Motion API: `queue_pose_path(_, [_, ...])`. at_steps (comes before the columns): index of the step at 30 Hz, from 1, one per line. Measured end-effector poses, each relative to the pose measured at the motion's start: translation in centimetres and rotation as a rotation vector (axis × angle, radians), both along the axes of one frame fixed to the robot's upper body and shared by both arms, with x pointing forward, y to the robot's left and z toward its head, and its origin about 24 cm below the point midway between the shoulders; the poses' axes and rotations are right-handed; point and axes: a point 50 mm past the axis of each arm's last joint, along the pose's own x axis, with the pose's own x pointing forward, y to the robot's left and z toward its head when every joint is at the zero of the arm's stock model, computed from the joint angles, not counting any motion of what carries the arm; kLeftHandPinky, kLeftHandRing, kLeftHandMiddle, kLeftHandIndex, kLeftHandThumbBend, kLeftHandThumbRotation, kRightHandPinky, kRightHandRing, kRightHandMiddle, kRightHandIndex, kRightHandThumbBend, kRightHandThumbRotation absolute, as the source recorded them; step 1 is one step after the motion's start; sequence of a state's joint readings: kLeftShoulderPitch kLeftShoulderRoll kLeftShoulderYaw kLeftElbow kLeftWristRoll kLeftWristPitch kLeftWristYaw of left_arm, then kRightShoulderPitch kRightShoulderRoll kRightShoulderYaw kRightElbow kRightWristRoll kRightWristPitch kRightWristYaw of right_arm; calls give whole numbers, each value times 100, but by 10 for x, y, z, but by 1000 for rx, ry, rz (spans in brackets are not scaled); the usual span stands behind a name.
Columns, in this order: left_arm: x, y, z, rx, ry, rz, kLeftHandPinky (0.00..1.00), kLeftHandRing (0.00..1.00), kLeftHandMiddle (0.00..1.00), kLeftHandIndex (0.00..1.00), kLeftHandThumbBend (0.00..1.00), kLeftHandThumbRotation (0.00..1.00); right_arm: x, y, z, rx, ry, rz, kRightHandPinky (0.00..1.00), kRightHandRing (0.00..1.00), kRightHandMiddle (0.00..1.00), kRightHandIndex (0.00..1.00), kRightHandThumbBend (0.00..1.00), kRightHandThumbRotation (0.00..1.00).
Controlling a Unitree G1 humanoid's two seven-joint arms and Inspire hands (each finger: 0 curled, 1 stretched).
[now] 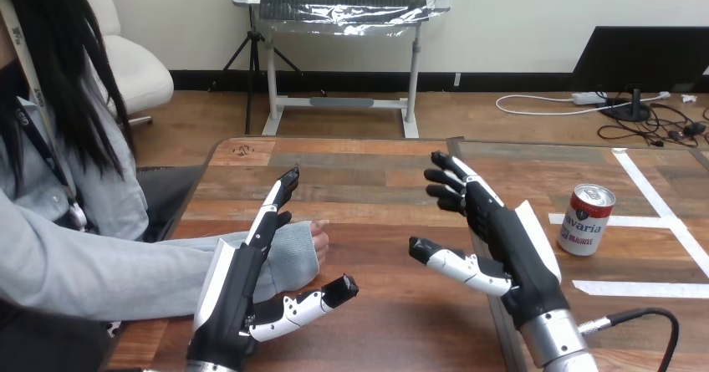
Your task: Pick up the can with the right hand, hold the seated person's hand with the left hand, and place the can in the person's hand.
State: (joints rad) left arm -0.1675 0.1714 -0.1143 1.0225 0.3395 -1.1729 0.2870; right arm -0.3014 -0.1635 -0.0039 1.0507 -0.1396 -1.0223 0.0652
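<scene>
Smooth cylindrical can [585,219], upright on wood-grain bench [376,171], right of right hand [510,247], fingers [456,180] spread and empty, left hand [238,293] fingers straight beside person's hand [318,242]

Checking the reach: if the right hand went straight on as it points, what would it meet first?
Probably nothing: the right hand points away across the table; the can stands to its right.

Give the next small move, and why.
Probably shift the right robot hand rightward to the can: it stands upright on the table, apart from that open, empty hand. The left robot hand is open beside the person's hand.
</scene>
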Motion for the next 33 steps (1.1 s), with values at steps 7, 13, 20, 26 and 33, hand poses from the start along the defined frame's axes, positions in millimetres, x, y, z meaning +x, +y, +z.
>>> queue_pose_path(7, [0, 1, 0, -7, 2, 2, 90, 96, 95, 95, 100, 54, 1, -1, 3, -3, -22, -14, 83, 84, 86, 91, 100, 55])
queue_pose_path(13, [1, 3, 1, -11, -4, 4, 90, 96, 96, 95, 100, 54, 3, -2, 6, -8, -42, -31, 79, 84, 85, 90, 100, 56])
queue_pose_path(20, [1, 3, 2, -11, -4, -2, 91, 97, 96, 95, 100, 54, 4, -9, 10, -20, -58, -50, 76, 82, 85, 89, 100, 57])
queue_pose_path(26, [1, 3, 2, -8, -4, -4, 91, 96, 95, 96, 100, 56, 5, -16, 13, -26, -73, -79, 74, 83, 86, 90, 100, 59])
queue_pose_path(33, [0, 2, 1, -5, -3, -5, 91, 96, 95, 96, 100, 55, 7, -24, 17, -18, -92, -129, 72, 82, 85, 89, 100, 60])
